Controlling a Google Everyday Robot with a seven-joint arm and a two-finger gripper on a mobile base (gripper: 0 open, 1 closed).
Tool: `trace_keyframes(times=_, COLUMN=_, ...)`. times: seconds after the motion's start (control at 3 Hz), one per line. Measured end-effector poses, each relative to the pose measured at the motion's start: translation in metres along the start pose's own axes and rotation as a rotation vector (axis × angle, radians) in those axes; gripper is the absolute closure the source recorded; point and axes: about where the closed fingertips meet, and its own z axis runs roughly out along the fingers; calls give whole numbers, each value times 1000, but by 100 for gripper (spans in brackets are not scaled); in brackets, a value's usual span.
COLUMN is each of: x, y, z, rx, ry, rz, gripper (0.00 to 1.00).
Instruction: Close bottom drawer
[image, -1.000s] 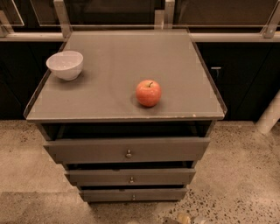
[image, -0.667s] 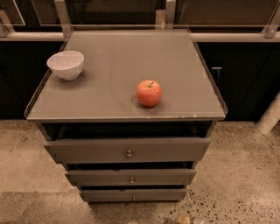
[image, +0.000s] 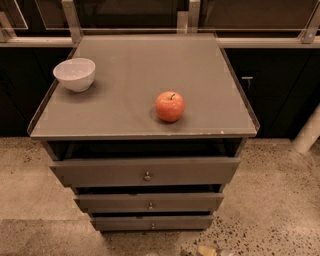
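The bottom drawer (image: 152, 223) is the narrowest and lowest of three grey-brown fronts, with a small round metal knob (image: 153, 225). A dark gap shows above its front panel, as with the middle drawer (image: 149, 202) and the top drawer (image: 145, 172). Only a small pale tip of my gripper (image: 209, 250) shows, at the bottom edge of the camera view. It is low, right of the bottom drawer and apart from it.
A red apple (image: 170, 106) and a white bowl (image: 75, 74) sit on the cabinet top (image: 125, 65). Dark cabinets and a railing stand behind. A white post (image: 307, 132) stands at the right. Speckled floor (image: 270, 210) lies around the drawers.
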Motion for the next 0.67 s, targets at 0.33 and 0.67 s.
trace_keyframes(times=0.33, x=0, y=0, z=0, rx=0, ry=0, rz=0, gripper=0)
trace_keyframes(times=0.67, x=0, y=0, z=0, rx=0, ry=0, rz=0, gripper=0)
